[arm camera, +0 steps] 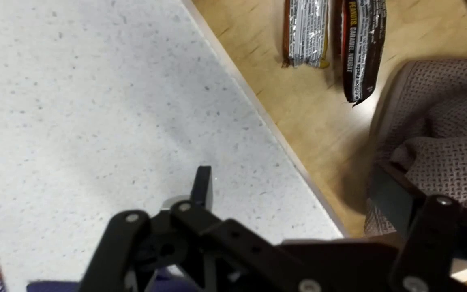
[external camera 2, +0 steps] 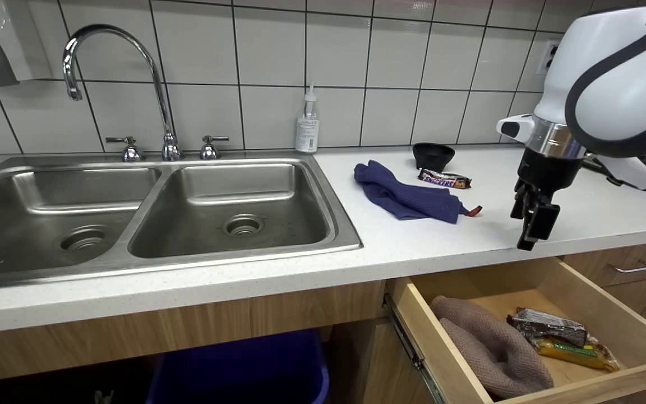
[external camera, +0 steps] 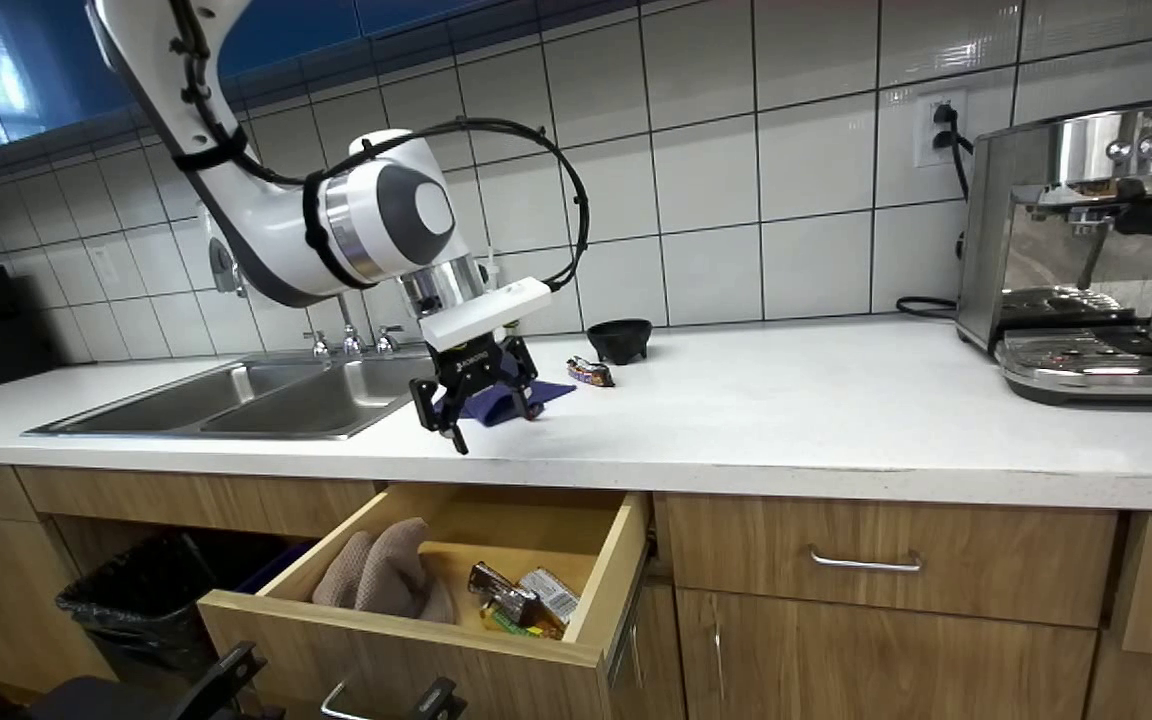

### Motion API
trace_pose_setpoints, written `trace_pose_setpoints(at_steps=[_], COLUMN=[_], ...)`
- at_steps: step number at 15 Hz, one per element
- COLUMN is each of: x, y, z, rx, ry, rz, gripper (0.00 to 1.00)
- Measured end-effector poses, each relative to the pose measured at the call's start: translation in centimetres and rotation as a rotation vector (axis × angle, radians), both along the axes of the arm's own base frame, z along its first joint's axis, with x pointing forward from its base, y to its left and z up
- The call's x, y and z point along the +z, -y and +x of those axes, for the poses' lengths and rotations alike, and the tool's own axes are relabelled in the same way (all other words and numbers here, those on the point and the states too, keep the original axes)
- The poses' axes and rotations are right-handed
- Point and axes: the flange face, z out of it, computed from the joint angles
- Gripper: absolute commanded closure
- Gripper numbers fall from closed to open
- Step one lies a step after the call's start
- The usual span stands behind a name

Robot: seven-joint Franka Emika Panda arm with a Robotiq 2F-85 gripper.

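My gripper (external camera: pixel 496 428) hangs over the front edge of the white counter (arm camera: pixel 95 101), its jaws wide apart and nothing between them. Below it, the pulled-out wooden drawer (external camera: pixel 406 637) holds a brownish knit cloth (external camera 2: pixel 491 342), a dark-wrapped bar (arm camera: pixel 363 52) and a yellow-wrapped bar (external camera 2: pixel 572 353). In the wrist view one finger (arm camera: pixel 204 184) shows against the counter, the other against the drawer's cloth. On the counter behind lie a crumpled blue cloth (external camera 2: pixel 407 191) and another wrapped candy bar (external camera 2: pixel 444 179), close to a small black bowl (external camera 2: pixel 433 156).
A double steel sink (external camera 2: pixel 334 241) with a tall faucet (external camera 2: pixel 160 84) is beside the cloth. A pump bottle (external camera 2: pixel 307 126) stands by the wall. An espresso machine (external camera: pixel 1106 250) occupies the counter's far end. Bins, one black-lined (external camera: pixel 151 590), sit below the counter.
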Motion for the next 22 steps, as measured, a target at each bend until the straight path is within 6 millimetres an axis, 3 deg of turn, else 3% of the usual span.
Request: trace_pose_setpoints(at_steps=[9, 22], x=[2.5, 2.6], y=[0.3, 1.1], z=[4.7, 13.6], rx=[-0.01, -0.016], ry=[0.079, 0.114], rz=[0.046, 0.062], gripper=[0.0, 0.0])
